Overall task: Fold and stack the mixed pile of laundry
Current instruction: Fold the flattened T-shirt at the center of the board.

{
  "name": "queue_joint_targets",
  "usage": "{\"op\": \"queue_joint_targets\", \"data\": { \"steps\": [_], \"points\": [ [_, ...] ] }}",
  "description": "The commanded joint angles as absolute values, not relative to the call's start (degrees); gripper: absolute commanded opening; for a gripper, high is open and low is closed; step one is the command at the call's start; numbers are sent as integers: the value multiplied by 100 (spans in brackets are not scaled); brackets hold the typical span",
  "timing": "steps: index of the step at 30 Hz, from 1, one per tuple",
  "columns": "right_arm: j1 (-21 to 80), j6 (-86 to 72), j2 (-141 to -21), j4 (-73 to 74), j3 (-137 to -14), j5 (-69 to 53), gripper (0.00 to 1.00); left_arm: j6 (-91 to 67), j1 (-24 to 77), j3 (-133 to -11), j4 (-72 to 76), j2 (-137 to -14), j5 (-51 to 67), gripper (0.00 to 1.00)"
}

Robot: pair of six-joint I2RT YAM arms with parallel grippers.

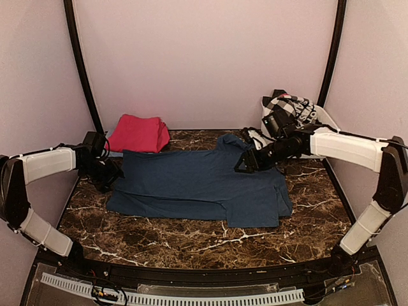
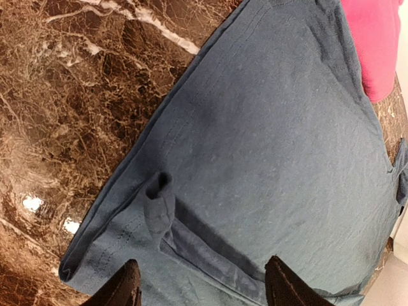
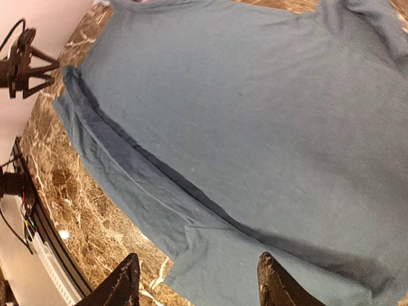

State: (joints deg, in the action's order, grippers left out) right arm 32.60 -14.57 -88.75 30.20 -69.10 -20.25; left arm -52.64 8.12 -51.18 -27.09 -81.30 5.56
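Garment of navy-blue cloth [image 1: 197, 185] lying flat on brown marble counter [image 1: 191, 239], long axis nine to three; left tool [image 1: 109, 174] at nine, right tool [image 1: 243, 166] at two, both spread, empty.

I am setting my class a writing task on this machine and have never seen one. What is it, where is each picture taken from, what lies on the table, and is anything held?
The machine is two white robot arms bolted at the near edge of a marble table. The wide picture looks down from above and behind them; the other two come from cameras on the wrists, so the dark tips at the bottom are the arms' own fingers. A navy-blue garment lies spread on the table, a folded pink cloth at the back left, a checked garment at the back right. The left gripper and right gripper are open over the blue garment, holding nothing.
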Motion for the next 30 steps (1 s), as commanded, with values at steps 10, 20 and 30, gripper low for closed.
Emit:
{"op": "queue_joint_targets", "data": {
  "steps": [10, 20, 30],
  "points": [
    [4760, 493, -11193, 3148, -8953, -1633, 62, -5333, 654, -5211, -2809, -8385, 394, 61],
    [5014, 703, -11875, 3174, -9219, -1605, 62, -5217, 547, -5438, -2834, -8825, 216, 54],
    [4943, -254, -10846, 3519, -8392, -824, 61, -5222, 493, -5455, -2761, -8916, 308, 43]
  ]
}}
